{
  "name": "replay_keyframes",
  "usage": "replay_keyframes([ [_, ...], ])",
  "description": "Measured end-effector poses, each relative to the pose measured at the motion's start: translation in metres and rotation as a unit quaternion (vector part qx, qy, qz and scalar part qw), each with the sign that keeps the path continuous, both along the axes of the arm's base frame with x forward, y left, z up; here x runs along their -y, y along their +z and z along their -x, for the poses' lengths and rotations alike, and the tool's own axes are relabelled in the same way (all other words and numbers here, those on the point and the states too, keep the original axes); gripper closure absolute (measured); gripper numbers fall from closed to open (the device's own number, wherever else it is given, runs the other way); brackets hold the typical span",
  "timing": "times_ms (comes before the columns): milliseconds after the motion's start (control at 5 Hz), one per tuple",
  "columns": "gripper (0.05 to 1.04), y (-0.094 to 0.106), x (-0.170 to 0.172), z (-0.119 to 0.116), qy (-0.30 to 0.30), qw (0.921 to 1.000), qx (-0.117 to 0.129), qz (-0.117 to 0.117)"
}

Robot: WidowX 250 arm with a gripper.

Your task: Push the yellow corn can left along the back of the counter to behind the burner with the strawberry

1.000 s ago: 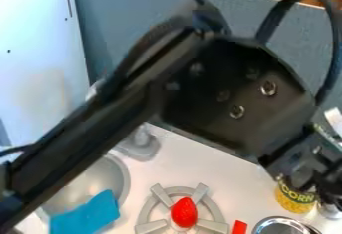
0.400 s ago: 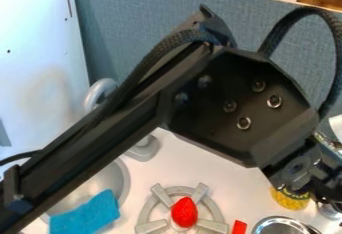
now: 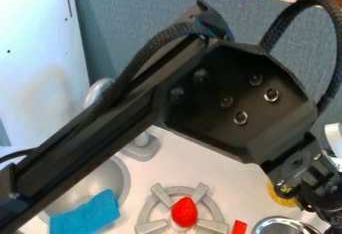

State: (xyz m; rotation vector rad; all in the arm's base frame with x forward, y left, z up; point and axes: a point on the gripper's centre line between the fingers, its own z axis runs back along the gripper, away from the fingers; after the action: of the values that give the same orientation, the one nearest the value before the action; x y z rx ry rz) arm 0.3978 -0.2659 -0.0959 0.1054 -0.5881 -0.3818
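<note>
Black two-finger pincer (image 3: 324, 205) is at the lower right, at the end of the black arm. Can't tell if it's released, clenched or carrying something.

Nearest: yellow round item with a bumpy, kernel-like look (image 3: 280, 198), on the tabletop (image 3: 214, 165) just left of the pincer. Partly behind the wrist hardware; contact unclear. Shiny silver metal pot (image 3: 280, 225) sits below and left of the pincer, near the yellow item.

My read: positioning step, working around the yellow item and pot. Next move calls for settling alignment and confirming the pincer's state before committing to a grasp or a release.

In the way: pot rim is close, easy to knock on a low sideways pass. Wrist masks part of the yellow item. White object (image 3: 334, 135) above the pincer at the right edge; watch it on a lift.

Further left of the pincer: small flat red piece (image 3: 239, 227), then bright red plastic strawberry (image 3: 184, 212) on a grey four-armed burner ring (image 3: 160, 195).

Farthest left: bright blue cloth (image 3: 87, 215) draped at the round grey metal sink (image 3: 110, 178). Grey curved faucet (image 3: 142, 148) up and left, partly behind the arm. Blue-grey fabric partition (image 3: 133, 8) backs the scene, above the pincer.
</note>
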Motion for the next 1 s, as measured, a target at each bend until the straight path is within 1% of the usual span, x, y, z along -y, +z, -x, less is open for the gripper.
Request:
replay_keyframes([
  [200, 0.083, 0.001, -0.023, -0.005, 0.024, 0.9997, 0.002, 0.004],
  [400, 0.083, 0.001, -0.037, -0.013, 0.040, 0.9992, 0.006, 0.004],
  [600, 0.083, 0.001, -0.040, -0.014, 0.043, 0.9990, 0.008, -0.004],
  [1000, 0.084, 0.002, -0.058, -0.023, 0.067, 0.9977, 0.009, -0.008],
])
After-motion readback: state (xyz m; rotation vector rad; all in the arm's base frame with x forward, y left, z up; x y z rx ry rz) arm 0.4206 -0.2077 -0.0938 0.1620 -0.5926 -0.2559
